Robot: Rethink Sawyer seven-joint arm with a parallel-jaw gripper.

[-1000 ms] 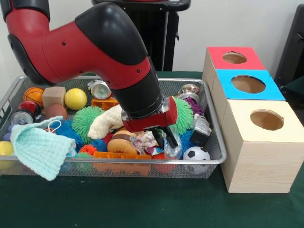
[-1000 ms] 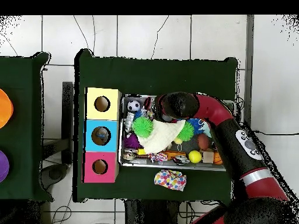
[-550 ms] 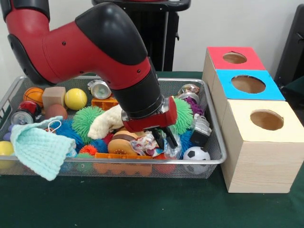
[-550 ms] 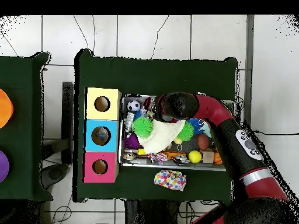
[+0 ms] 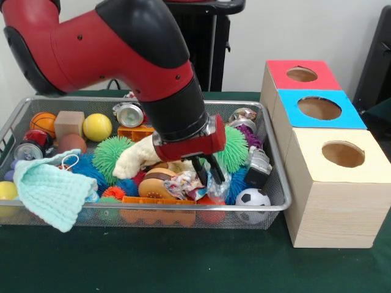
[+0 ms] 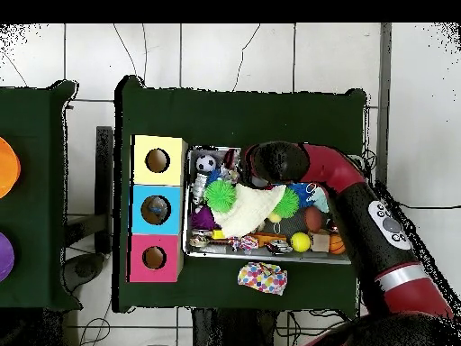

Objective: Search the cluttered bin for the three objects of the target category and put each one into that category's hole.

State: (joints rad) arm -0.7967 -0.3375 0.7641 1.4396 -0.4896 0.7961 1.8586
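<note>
Gripper (image 5: 206,171) low in the bin (image 5: 275,204), just left of the soccer ball (image 5: 252,197), seemingly to probe clutter; clench or release unclear.

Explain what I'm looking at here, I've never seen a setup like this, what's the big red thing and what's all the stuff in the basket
The big red thing is a robot arm; its gripper hangs over a wire basket of toys, fingers close together above a crinkly wrapper; whether it grips anything is unclear. One picture looks across the table, the other straight down. The basket holds a soccer ball, spiky green balls, a yellow ball and a mint cloth. Beside it stand three boxes with round holes: red, blue and cream.
</note>
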